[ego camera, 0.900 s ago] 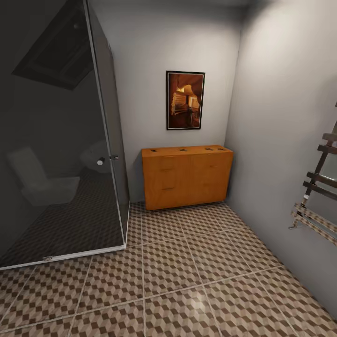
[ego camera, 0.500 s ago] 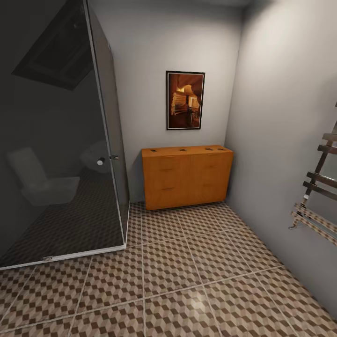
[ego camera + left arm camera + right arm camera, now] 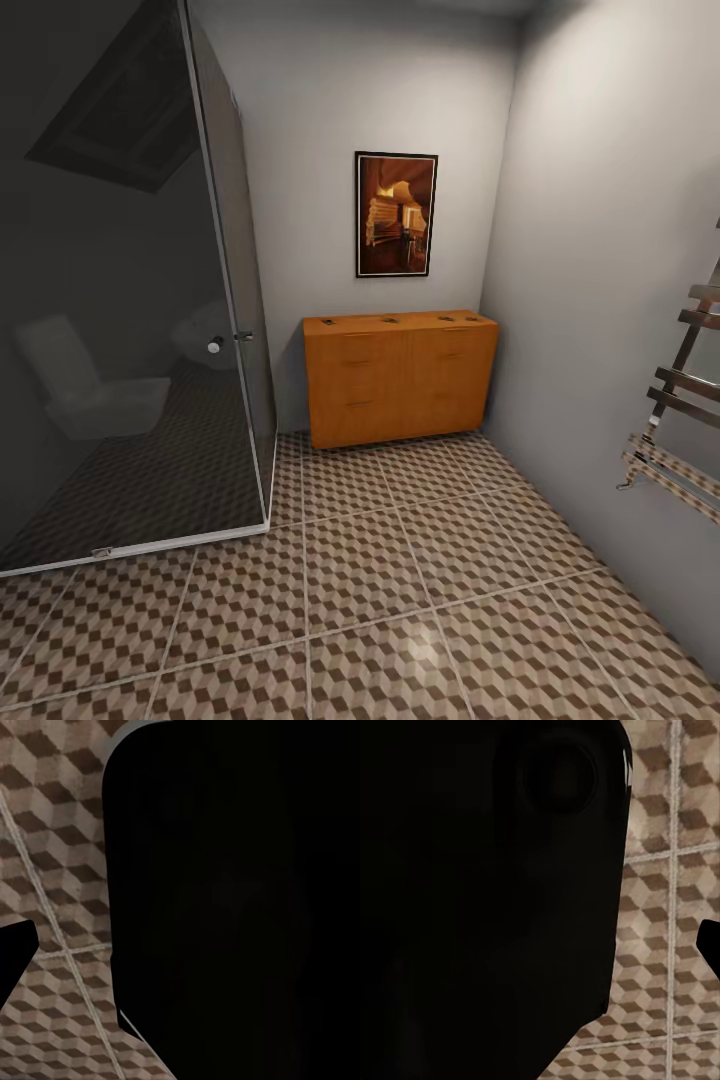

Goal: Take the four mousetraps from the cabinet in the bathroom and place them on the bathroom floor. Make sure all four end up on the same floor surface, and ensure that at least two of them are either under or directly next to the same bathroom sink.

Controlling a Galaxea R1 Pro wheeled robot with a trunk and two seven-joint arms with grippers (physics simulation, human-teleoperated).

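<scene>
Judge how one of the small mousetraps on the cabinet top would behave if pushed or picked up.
Each mousetrap looks tiny and flat on the cabinet, so it probably slides rather than tips or rolls. Being so small, it is likely light and awkward to pinch.

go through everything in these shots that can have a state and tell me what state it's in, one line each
cabinet: drawers and doors all shut, standing against the back wall.
mousetraps: small dark items lying on the cabinet top, none on the floor yet.
shower door: closed.
bathroom floor: bare tiles in front of the cabinet.
framed picture: hanging straight on the wall above the cabinet.
towel rail: mounted on the right wall, no towel on it.
</scene>
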